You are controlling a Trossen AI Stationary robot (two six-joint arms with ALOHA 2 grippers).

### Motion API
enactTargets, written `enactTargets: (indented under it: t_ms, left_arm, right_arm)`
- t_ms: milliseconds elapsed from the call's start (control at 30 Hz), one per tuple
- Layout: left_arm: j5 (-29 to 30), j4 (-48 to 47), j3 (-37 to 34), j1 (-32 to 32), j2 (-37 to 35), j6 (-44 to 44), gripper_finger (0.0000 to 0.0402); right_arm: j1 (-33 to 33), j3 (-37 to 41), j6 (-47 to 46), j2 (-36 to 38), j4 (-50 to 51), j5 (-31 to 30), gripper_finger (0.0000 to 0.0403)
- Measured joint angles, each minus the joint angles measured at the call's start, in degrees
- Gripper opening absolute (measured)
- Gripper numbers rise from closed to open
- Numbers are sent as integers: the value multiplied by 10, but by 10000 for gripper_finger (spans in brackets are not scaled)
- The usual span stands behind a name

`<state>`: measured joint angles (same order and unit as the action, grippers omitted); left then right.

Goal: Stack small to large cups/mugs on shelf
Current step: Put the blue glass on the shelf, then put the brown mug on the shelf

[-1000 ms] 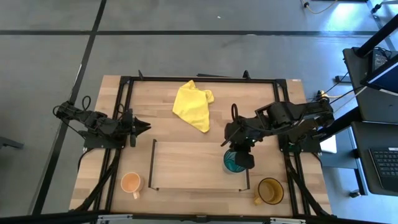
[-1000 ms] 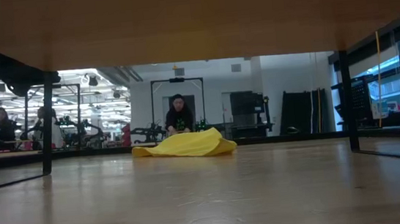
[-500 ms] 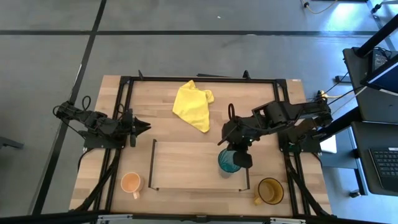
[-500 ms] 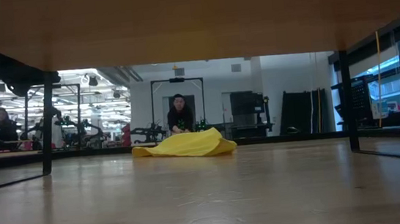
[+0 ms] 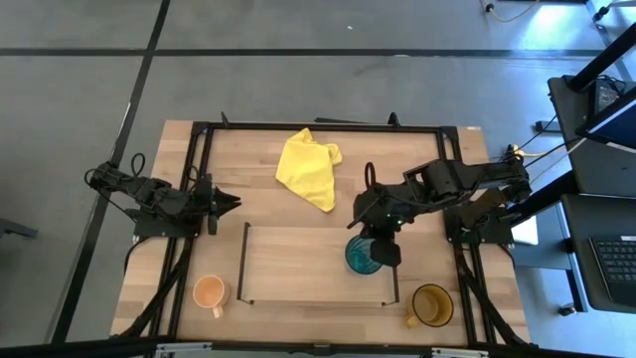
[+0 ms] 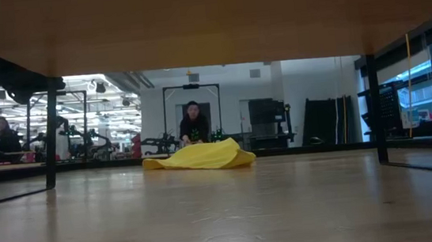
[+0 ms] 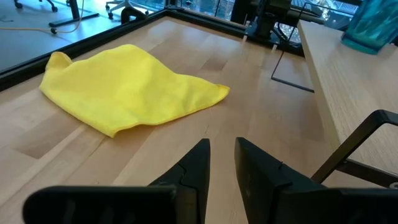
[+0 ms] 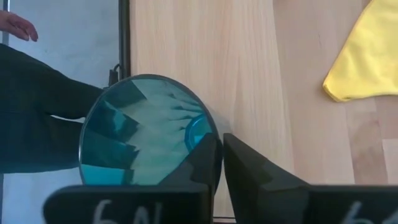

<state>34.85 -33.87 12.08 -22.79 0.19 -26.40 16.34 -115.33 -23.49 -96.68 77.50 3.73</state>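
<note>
The teal tumbler (image 5: 362, 256) is at the right end of the shelf (image 5: 298, 264), open mouth up, with my right gripper (image 5: 384, 253) shut on its rim. The left wrist view shows its base (image 7: 368, 45) at the board's surface; resting or just above, I cannot tell. The small pale-orange mug (image 5: 209, 291) stands on the table by the shelf's left end. The amber mug (image 5: 432, 305) stands on the table past its right end. My left gripper (image 5: 227, 202) waits at the table's left, open by a narrow gap, with nothing between its fingers. My right gripper pinches the tumbler's wall at the rim (image 8: 210, 132), on the side toward the table's back. One finger (image 8: 204, 163) is inside the tumbler and the other (image 8: 249, 177) outside. The fingers slant down from the table's right. The tumbler stays close to upright.
A crumpled yellow cloth (image 5: 309, 169) lies on the table behind the shelf, also in the low view (image 6: 200, 156). Thin black uprights (image 5: 244, 264) stand at the shelf's short ends. A person's hand (image 8: 18, 25) shows beyond the table edge.
My right gripper has shifted a little toward the table's left with the tumbler's rim in its fingers, and the tumbler's mouth now sits farther in over the shelf board.
</note>
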Motion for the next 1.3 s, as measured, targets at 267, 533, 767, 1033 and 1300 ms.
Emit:
enactTargets:
  t_ms: [267,533,767,1033,1300]
  left_arm:
    - [0,0,0,0,0,0,69]
    - [0,0,0,0,0,0,69]
    - [0,0,0,0,0,0,69]
    - [0,0,0,0,0,0,69]
    - [0,0,0,0,0,0,69]
  right_arm:
    - [0,0,-4,0,5,9,32]
    - [0,0,-16,1,9,26,61]
    - [0,0,-15,1,13,25,97]
    - [0,0,-18,19,12,20,101]
    - [-1,-1,-55,55,106,-66,101]
